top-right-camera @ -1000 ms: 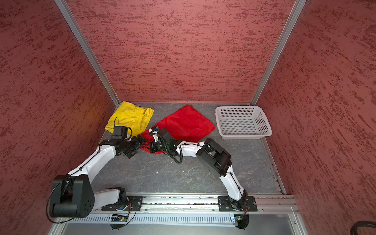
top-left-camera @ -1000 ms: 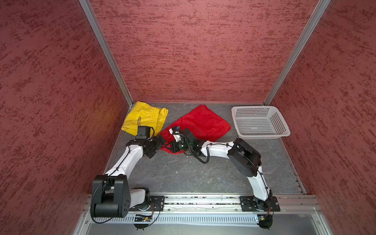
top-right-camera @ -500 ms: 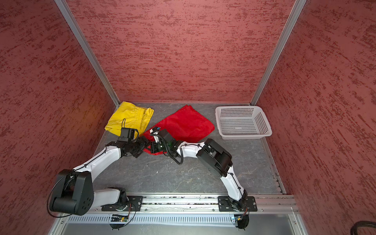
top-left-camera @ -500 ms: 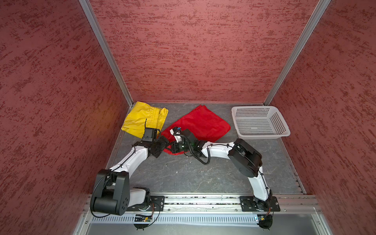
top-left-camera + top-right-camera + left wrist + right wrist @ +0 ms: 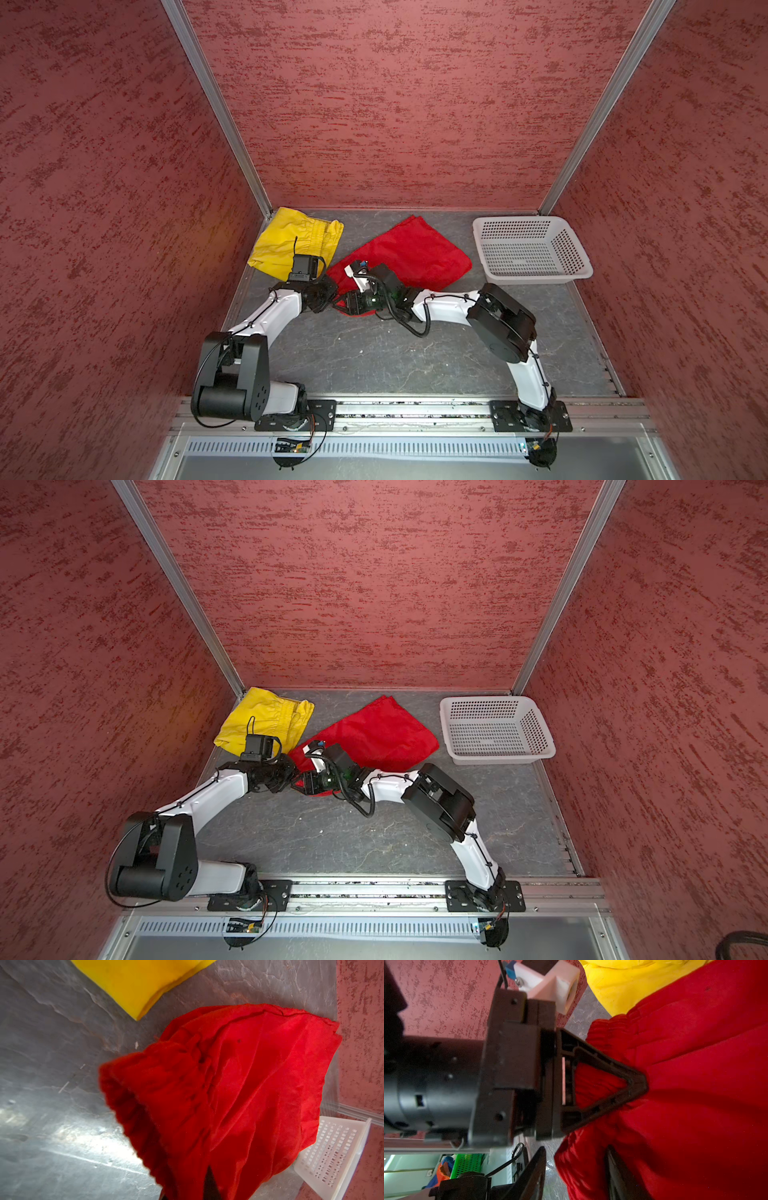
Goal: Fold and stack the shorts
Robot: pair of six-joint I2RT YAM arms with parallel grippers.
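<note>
The left gripper (image 5: 641, 1084) is now clenching the waistband of the red shorts (image 5: 409, 253), lying at 12 o'clock on the table (image 5: 374, 357). The right gripper (image 5: 576, 1148) is spreading and releasing. This handover is probably preparing the fold. The yellow shorts (image 5: 291, 241) are waiting at 11 o'clock.

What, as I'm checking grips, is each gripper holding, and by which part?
Left gripper pinches the red shorts by the gathered waistband; right gripper is open, holding nothing.

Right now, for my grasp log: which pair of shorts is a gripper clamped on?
The red shorts: the left gripper has its jaws shut on their gathered waistband. The yellow shorts lie ungripped beside them at the back.
</note>
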